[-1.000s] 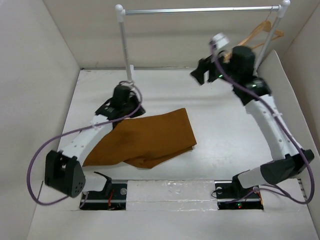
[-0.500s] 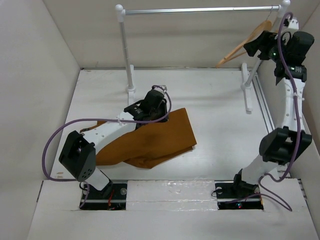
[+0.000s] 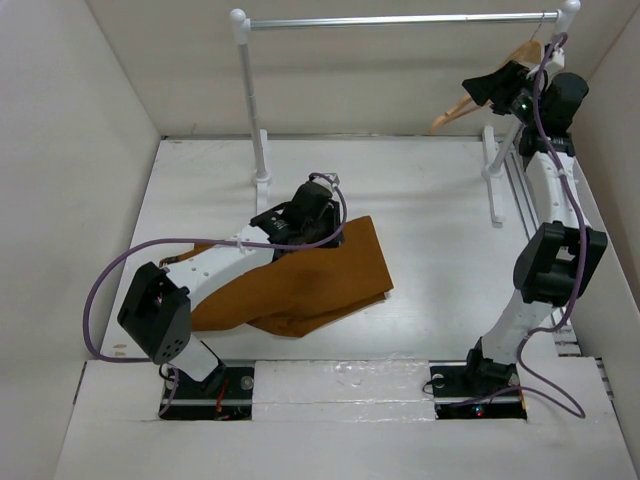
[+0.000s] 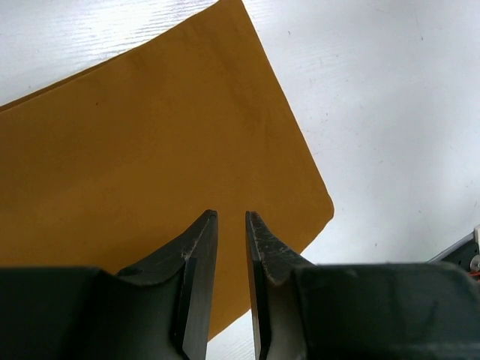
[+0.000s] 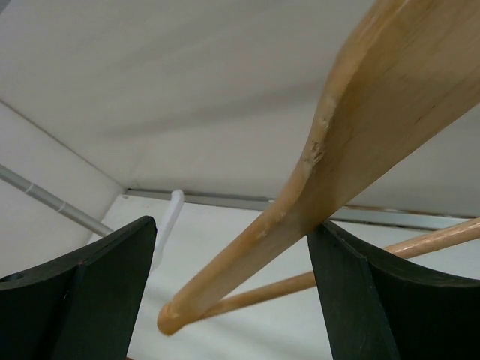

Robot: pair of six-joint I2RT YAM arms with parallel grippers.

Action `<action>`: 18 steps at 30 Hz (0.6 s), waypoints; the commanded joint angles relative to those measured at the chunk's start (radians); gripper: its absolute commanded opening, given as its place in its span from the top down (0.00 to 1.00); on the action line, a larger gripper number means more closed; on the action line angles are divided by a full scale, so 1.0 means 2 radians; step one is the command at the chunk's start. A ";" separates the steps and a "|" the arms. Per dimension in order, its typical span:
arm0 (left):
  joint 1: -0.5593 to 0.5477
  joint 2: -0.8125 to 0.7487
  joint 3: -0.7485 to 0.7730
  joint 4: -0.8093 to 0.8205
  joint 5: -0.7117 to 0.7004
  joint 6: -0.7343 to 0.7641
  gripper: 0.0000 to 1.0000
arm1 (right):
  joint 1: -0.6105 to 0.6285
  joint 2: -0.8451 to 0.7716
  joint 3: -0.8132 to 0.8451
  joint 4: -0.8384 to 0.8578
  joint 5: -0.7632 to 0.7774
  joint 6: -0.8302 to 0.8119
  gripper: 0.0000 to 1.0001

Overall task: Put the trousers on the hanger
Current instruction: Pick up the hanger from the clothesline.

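Observation:
The rust-brown trousers (image 3: 300, 280) lie folded flat on the table and fill the left wrist view (image 4: 150, 150). My left gripper (image 3: 326, 236) hovers over their far right corner; its fingers (image 4: 231, 214) stand a narrow gap apart with nothing between them. The tan wooden hanger (image 3: 452, 108) hangs by its hook from the right end of the rail. My right gripper (image 3: 480, 86) is raised to it, wide open (image 5: 232, 225), with the hanger's arm (image 5: 352, 142) passing between the fingers. The hanger's crossbar (image 5: 420, 241) runs below.
The silver rail (image 3: 400, 19) on white posts (image 3: 252, 100) spans the back. White walls enclose the table on the left, right and back. The right post's base (image 3: 495, 185) stands near the right arm.
The left arm swung right over the trousers' top corner and has since held still. The right arm swung up to the back right, then reached left around the hanger's arm.

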 commanded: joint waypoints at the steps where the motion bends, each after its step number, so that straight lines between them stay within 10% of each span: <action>1: -0.001 -0.018 -0.004 -0.004 0.003 0.007 0.81 | 0.020 0.019 -0.001 0.082 -0.010 0.039 0.14; 18: -0.001 -0.004 0.021 -0.014 -0.008 0.013 0.81 | 0.046 0.025 -0.065 0.198 0.011 0.077 0.30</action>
